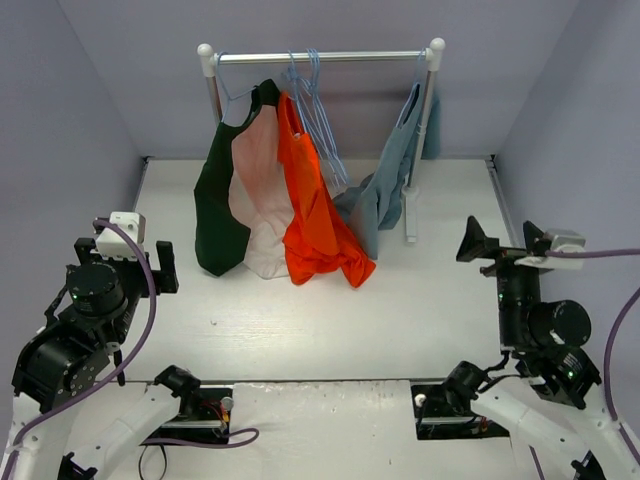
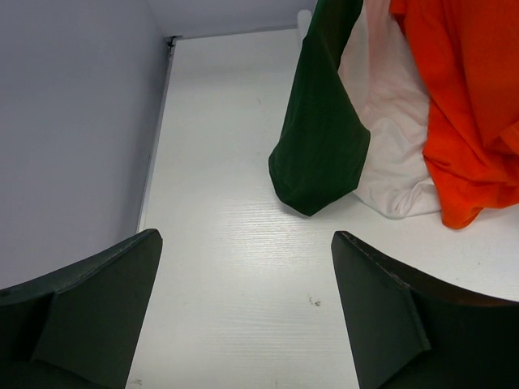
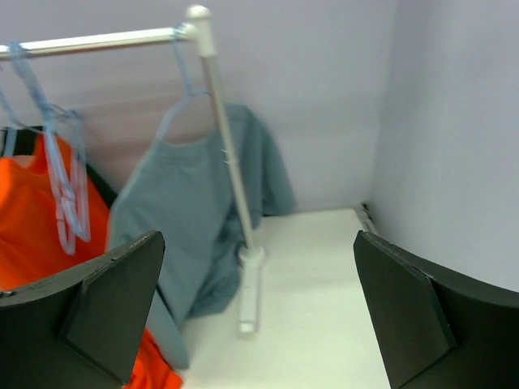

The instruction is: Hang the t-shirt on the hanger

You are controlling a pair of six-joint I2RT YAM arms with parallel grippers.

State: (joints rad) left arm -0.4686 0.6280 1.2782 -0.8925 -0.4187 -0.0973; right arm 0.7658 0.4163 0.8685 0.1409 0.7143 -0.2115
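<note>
The left gripper (image 2: pixel 245 237) sits near 8 o'clock on the table (image 1: pixel 400 320). It is wide open and holds nothing. Up at 12 o'clock stands a clothes rail (image 1: pixel 350 57). A dark green-and-white garment (image 1: pixel 225 200) hangs on it first. Just at its 3 o'clock hangs the orange t-shirt (image 1: pixel 315 220), with its bottom bunched on the table. Bare pale-blue hangers (image 1: pixel 322 120) hang next, then a grey-blue garment (image 1: pixel 385 195). The right gripper (image 3: pixel 259 237), near 4 o'clock, is wide open too, with nothing in it.

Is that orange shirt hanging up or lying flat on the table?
Hanging: the t-shirt drapes down below the rail, its hem bunched on the table.
</note>
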